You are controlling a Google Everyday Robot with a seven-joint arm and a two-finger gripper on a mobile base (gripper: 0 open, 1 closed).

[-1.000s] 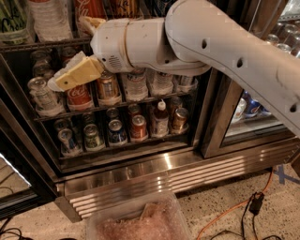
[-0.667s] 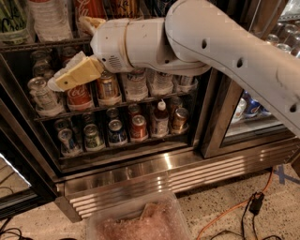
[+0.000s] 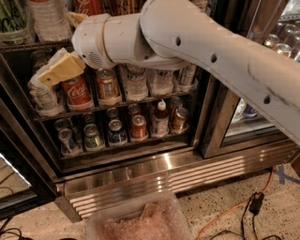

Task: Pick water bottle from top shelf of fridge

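Note:
The fridge stands open in front of me, its ribbed steel base panel low in the view. The water bottle, large, clear and ribbed, stands at the upper left on the top shelf; its cap is cut off by the frame's top edge. My gripper, with yellowish tips, straddles that shelf's front rail, in front of the can row and a little below and right of the bottle's base. It holds nothing that I can see. My white arm reaches in from the right.
A green-labelled bottle stands left of the water bottle and a red Coca-Cola bottle right of it. Racks of cans and small bottles fill the lower shelves. A glass door is at the right. A clear plastic bin and an orange cable lie on the floor.
The gripper has shifted slightly left in front of the can row. The bottles and cans have not moved.

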